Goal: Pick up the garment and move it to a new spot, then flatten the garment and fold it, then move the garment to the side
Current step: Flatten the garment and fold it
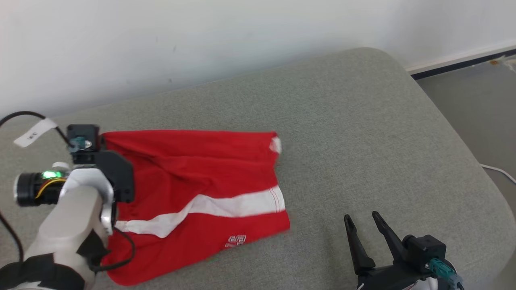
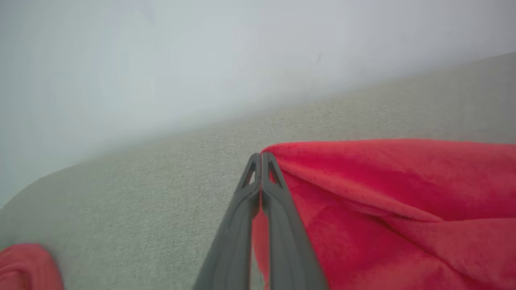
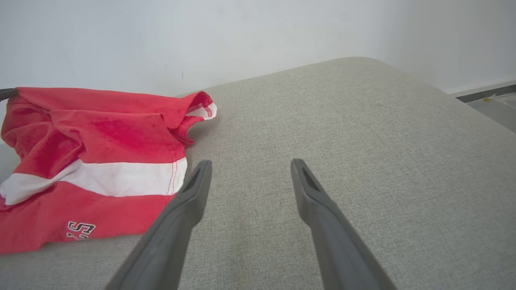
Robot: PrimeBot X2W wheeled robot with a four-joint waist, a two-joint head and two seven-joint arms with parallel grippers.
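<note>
Indoors, grey table top by white wall (image 1: pixel 201 40), left fingers (image 2: pixel 242 209) pinching red garment (image 1: pixel 193 173), right fingers (image 3: pixel 189 201) wide.

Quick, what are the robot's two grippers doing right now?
Left gripper: closed, pinching an edge of the red fabric garment with the white stripe.
Right gripper: open, holding nothing.

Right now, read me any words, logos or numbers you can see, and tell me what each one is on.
"S" plus one more character I cannot make out: outlined logo on the red garment, near its lower edge.
White tag on the black cable at the left of the head view: dark marks, too small and blurred to read.
No other text can be read.
</note>
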